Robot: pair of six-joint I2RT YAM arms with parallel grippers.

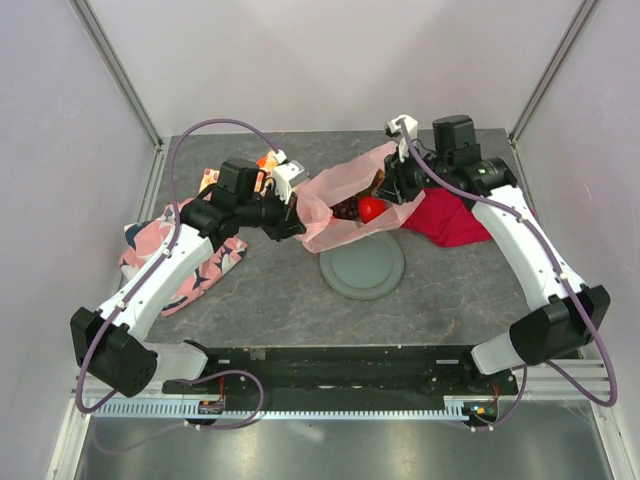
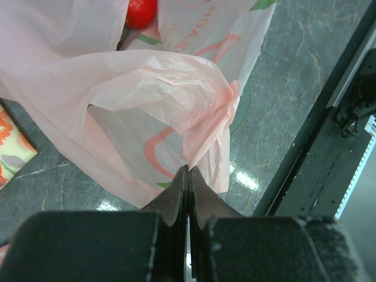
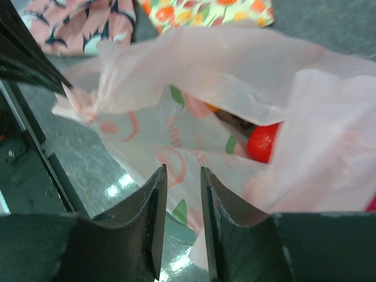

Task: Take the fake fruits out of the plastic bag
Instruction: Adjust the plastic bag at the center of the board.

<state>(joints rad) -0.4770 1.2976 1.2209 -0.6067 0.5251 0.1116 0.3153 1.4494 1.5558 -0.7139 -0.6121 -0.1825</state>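
The pale-pink plastic bag (image 1: 340, 195) lies across the middle of the table, its mouth toward the right arm. My left gripper (image 1: 295, 228) is shut on the bag's bunched left edge (image 2: 205, 135), and the film runs into its closed tips (image 2: 188, 170). Inside the mouth lie a red apple (image 1: 371, 208), also visible in the wrist views (image 2: 141, 12) (image 3: 262, 143), and a dark grape bunch (image 1: 347, 209). My right gripper (image 1: 393, 190) hovers at the bag's mouth (image 3: 235, 64). Its jaws (image 3: 183, 170) stand apart with nothing between them.
A grey round plate (image 1: 362, 265) sits just in front of the bag. A red cloth (image 1: 448, 218) lies under the right arm. A pink-and-navy cloth (image 1: 160, 245) is at the left, and a fruit-printed cloth (image 3: 205, 12) lies behind my left gripper.
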